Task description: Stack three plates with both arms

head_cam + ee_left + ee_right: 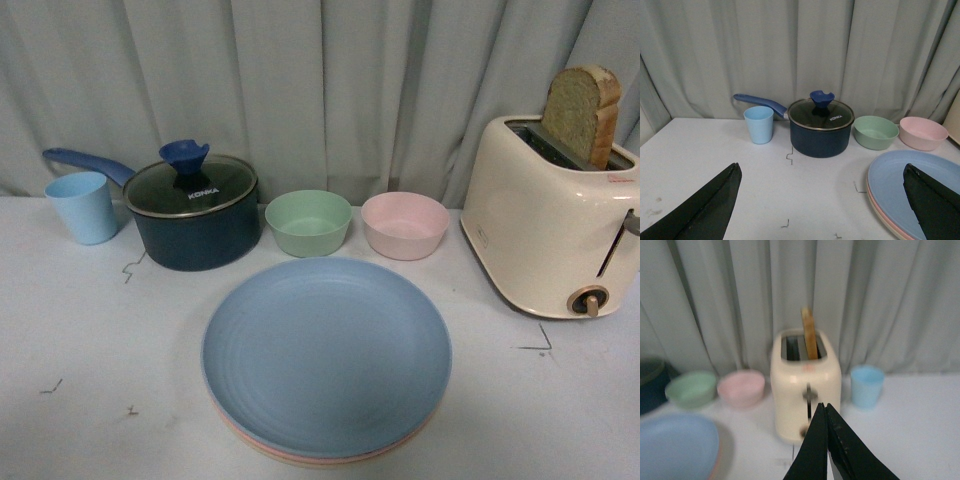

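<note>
1. The front view shows neither arm. It shows the whole stack of three large round matte plastic plates at the middle of the white tabletop (90, 340), close to its near edge: the light blue plate (326, 355) lies on top, with a thin cream-beige rim (232, 428) and a pink rim (300, 460) showing under it.
2. Only the right wrist view shows a second pale blue plastic cup (866, 386), standing on the far side of the cream two-slot toaster (806, 382) with its upright slice of bread (810, 333).
3. Behind the stack, toward the curtain-side edge, stand a small green bowl (308, 222), a small pink bowl (404, 225), a dark blue lidded saucepan (192, 212) and a pale blue cup (82, 207).
4. The left gripper (822, 200) stands wide apart and grips nothing. The plate stack lies beside one of its black fingers (932, 200), which overlaps the blue plate's edge in the left wrist view; I cannot tell whether they touch.
5. The right gripper (826, 440) has its fingers pressed together with nothing between them. It points at the toaster, and the plates lie off to one side, well apart from it
</note>
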You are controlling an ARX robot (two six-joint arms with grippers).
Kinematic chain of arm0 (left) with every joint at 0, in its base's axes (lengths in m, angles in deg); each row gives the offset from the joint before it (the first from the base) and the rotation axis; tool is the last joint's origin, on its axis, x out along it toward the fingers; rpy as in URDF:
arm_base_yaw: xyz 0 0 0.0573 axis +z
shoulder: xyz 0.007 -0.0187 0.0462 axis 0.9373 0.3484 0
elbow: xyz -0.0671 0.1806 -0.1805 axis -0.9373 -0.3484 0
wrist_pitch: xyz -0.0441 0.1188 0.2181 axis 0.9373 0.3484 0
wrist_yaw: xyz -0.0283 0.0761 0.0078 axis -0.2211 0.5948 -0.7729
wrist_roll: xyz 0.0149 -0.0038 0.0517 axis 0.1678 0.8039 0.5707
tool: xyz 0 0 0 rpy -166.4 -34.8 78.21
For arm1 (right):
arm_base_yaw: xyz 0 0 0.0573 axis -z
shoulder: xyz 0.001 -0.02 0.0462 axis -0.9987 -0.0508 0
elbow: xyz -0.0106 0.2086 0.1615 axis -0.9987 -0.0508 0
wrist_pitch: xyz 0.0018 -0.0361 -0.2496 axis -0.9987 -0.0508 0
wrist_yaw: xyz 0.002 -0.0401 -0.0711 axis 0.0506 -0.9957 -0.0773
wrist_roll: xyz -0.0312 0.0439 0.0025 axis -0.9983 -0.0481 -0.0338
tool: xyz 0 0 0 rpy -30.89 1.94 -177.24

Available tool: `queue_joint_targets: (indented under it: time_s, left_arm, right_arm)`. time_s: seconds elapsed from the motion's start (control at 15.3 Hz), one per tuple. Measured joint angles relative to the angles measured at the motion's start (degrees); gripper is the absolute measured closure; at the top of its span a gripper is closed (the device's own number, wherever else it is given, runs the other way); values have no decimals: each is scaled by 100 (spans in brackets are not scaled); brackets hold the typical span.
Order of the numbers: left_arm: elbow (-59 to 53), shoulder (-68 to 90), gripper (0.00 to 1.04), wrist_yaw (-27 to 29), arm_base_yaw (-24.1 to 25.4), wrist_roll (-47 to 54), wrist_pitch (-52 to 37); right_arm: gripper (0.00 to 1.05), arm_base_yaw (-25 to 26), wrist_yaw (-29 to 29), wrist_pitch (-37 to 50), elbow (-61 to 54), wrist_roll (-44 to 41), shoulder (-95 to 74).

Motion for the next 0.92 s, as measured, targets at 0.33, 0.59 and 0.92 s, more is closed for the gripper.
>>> queue_joint_targets:
  time_s: [0.33,0.59,0.92]
  left_arm:
    - [0,0,7,0,0,-2,0]
    - [0,0,7,0,0,-2,0]
    - [0,0,7,0,0,-2,0]
  right_arm:
    - [103,0,-2,-1381,-490,-11,1613]
    - [103,0,-2,-2179,-492,-11,2461]
    - [103,0,-2,-2787,-492,-11,3088]
